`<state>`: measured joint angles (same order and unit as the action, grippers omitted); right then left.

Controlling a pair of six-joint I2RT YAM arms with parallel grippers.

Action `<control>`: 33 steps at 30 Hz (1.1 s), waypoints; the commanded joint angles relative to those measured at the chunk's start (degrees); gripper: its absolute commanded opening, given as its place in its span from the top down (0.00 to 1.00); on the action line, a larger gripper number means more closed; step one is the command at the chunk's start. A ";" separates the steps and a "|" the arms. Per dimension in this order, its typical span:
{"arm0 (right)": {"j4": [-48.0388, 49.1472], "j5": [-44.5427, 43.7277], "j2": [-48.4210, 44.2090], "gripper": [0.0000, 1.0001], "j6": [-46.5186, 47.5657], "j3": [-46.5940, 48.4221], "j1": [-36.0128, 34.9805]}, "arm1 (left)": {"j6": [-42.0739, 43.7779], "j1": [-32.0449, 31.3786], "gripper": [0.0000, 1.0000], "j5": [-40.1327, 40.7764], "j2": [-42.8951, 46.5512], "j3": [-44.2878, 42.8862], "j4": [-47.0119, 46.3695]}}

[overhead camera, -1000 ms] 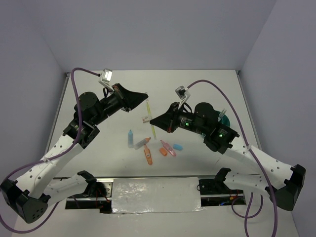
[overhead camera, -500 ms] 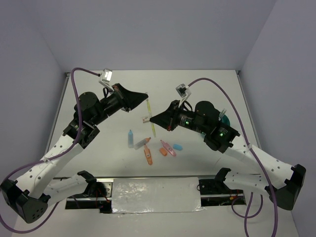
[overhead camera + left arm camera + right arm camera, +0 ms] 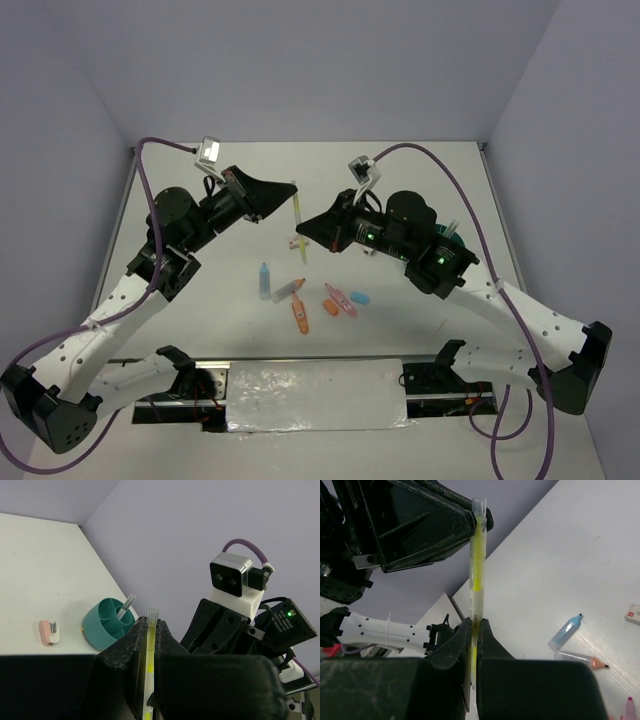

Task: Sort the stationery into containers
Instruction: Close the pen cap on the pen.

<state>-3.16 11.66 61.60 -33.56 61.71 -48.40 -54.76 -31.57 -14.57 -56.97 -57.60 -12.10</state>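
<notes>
Raised since earlier: yellow pen (image 3: 298, 208) pinched by left end effector (image 3: 293, 189) and right end effector (image 3: 302, 229) together, probably for handover.

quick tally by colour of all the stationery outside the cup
blue: 2 (blue tube, blue eraser)
orange: 2 (orange highlighter, small orange piece)
pink: 1 (pink highlighter)
pink-white: 1 (pink-white eraser)
clear, orange tip: 1 (orange-tipped pen)
yellow: 1 (yellow pen, held in the air)
white: 1 (white eraser)
total: 9

Pen (image 3: 297, 210) above table (image 3: 400, 170), cup (image 3: 100, 630) far right
</notes>
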 commanded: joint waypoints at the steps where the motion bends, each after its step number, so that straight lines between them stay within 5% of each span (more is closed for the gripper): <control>1: 7.80 -3.13 0.97 1.00 2.88 4.99 0.06 | -1.75 -0.42 1.00 -3.45 1.60 0.91 -1.61; 19: 3.60 -1.21 6.60 1.00 12.64 17.03 4.80 | -0.08 -0.51 1.00 -14.17 0.28 3.20 0.67; 33: 1.22 3.89 11.52 1.00 16.50 25.92 7.18 | 1.59 -2.09 1.00 -13.21 3.80 4.45 6.98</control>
<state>-20.40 22.26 73.03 -19.49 81.12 -44.21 -53.74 -30.09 -13.87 -53.78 -54.26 -17.56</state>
